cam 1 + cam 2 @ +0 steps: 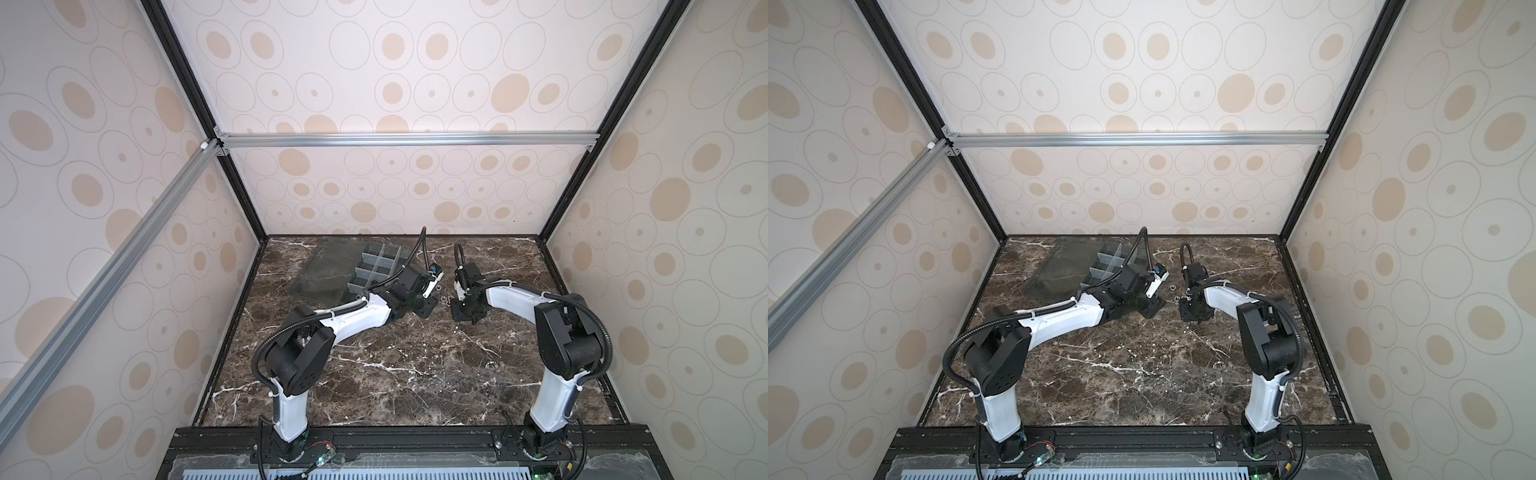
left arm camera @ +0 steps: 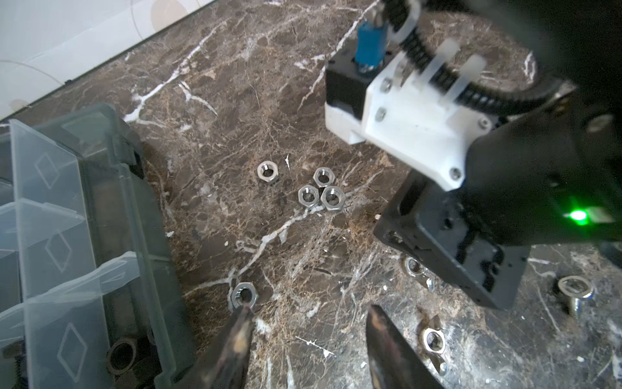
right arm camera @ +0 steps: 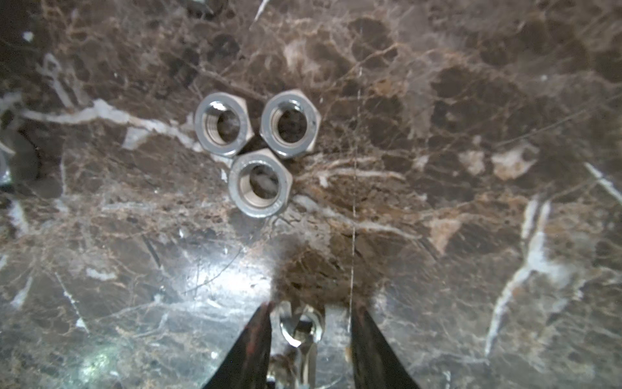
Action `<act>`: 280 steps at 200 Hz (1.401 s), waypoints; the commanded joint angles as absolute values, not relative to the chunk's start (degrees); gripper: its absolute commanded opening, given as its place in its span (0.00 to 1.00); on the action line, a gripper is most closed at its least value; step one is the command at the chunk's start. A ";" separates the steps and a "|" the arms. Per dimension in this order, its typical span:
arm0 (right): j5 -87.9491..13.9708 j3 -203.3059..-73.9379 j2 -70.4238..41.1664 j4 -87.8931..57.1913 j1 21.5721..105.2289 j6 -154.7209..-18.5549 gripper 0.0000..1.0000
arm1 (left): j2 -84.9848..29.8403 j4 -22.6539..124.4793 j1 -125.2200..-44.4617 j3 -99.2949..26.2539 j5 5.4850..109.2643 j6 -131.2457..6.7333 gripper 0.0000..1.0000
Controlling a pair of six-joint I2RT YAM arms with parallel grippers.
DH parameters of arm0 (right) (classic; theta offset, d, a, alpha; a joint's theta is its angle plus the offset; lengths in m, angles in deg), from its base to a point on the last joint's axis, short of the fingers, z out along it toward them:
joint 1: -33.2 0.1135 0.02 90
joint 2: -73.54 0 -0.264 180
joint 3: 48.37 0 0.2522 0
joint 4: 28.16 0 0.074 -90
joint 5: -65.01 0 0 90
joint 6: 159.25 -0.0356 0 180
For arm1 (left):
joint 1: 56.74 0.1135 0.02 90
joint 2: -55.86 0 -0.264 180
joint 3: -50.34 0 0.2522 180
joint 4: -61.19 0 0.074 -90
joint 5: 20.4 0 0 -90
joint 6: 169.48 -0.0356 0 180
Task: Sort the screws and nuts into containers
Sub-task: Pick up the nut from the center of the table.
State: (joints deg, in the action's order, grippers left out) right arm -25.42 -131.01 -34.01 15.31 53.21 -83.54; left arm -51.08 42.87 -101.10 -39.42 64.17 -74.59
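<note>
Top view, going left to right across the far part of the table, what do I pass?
Clear lid → organizer box → left pincer → loose nuts → right pincer.

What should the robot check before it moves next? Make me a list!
1. Nut between the right gripper fingers: ok, one nut sits there.
2. Right gripper squeezing that nut: not ok, its jaws stand apart.
3. Left gripper empty: ok, open, nothing between.
4. Organizer box uncovered: ok, open on top.
5. Grippers apart: ok, a gap shows in both top views.
6. Three nuts clear of the right fingers: ok, they lie apart, touching each other.
</note>
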 commanded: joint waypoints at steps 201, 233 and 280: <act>-23.14 -137.98 -31.04 22.22 55.80 -82.44 0.00 | -38.39 55.81 -98.56 -29.71 71.83 -72.24 0.62; -25.34 -143.56 -29.66 24.96 58.96 -82.05 0.00 | -27.49 66.25 -92.75 -18.50 74.82 -66.47 0.74; -37.24 -155.61 -35.10 21.14 67.98 -83.60 0.00 | -11.90 68.50 -81.66 -3.25 82.27 -59.40 0.92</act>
State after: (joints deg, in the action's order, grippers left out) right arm -30.29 -149.20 -31.63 22.31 63.09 -83.01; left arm -16.76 66.19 -85.47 -7.45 77.16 -64.80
